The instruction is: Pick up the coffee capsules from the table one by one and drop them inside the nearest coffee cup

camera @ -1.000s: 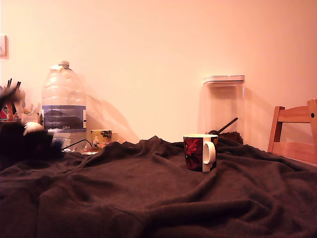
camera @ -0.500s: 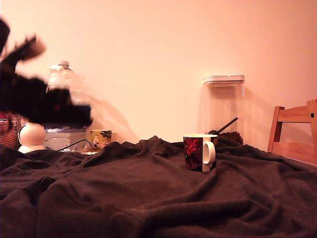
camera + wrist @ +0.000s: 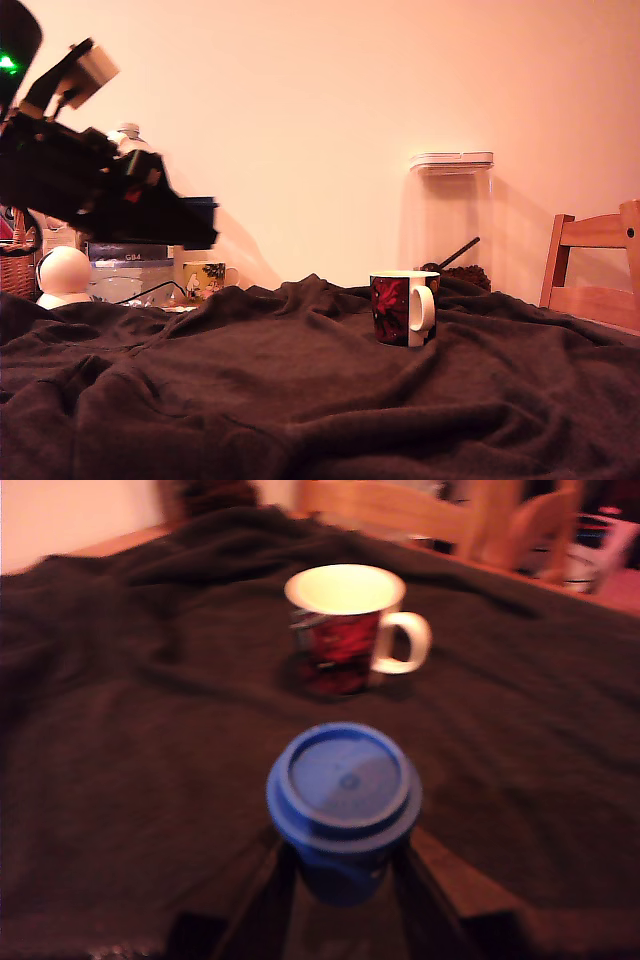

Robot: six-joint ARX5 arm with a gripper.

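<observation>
The gripper [image 3: 340,880] is clenched on a blue coffee capsule [image 3: 343,805]; in the wrist view the two dark fingers [image 3: 262,892] press against its sides and its round blue lid faces the camera. In the exterior view the arm [image 3: 90,185] hangs in the air at about nine o'clock of the scene, well above the table [image 3: 300,400], with a green light glowing at its upper end. The capsule itself cannot be made out in that view.

The table is draped in a dark brown, wrinkled cloth. On it stands a cup [image 3: 404,308] with a dark red pattern, a cream inside and a white handle, upright, a little toward three o'clock from the middle of the exterior view. In the wrist view the cup [image 3: 345,630] sits at twelve o'clock of the capsule, apart from it, and its inside looks pale and bare.

Behind the table, against the wall, stand a large plastic water bottle [image 3: 130,262] partly hidden by the arm, a small yellow patterned mug [image 3: 204,279], a round white object [image 3: 64,276] and a wicker basket [image 3: 14,270] at nine o'clock, and a tall clear container [image 3: 452,220] with a white lid and a dark scoop at two o'clock. A wooden chair [image 3: 594,265] shows at three o'clock.
</observation>
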